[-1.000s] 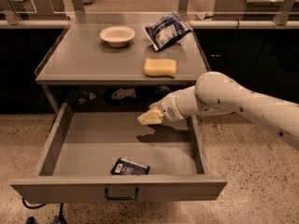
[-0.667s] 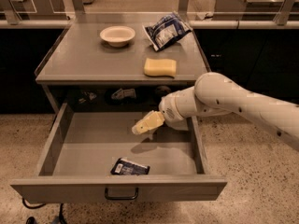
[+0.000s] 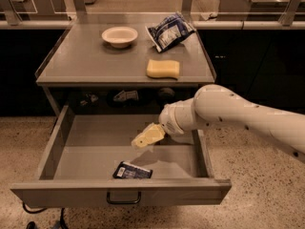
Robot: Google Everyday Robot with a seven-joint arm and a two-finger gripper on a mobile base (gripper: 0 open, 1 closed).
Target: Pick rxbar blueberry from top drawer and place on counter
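The rxbar blueberry point(image 3: 132, 171), a flat dark navy bar with a white label patch, lies on the floor of the open top drawer point(image 3: 62, 140), near its front panel. My gripper point(image 3: 142, 140), yellowish at the end of the white arm, hangs inside the drawer above and slightly behind the bar, apart from it, pointing down-left. The arm reaches in from the right. The counter point(image 3: 90, 61) is the grey tabletop right above the drawer.
On the counter stand a white bowl point(image 3: 119, 36), a crinkled blue-and-white bag point(image 3: 169, 31) and a yellow sponge point(image 3: 163, 68). The drawer's dark loop handle point(image 3: 123, 198) is on its front panel. Small parts lie in the dark gap under the tabletop.
My gripper has moved level toward the front of the drawer and closer to the bar. The bar and the things on the counter have not moved.
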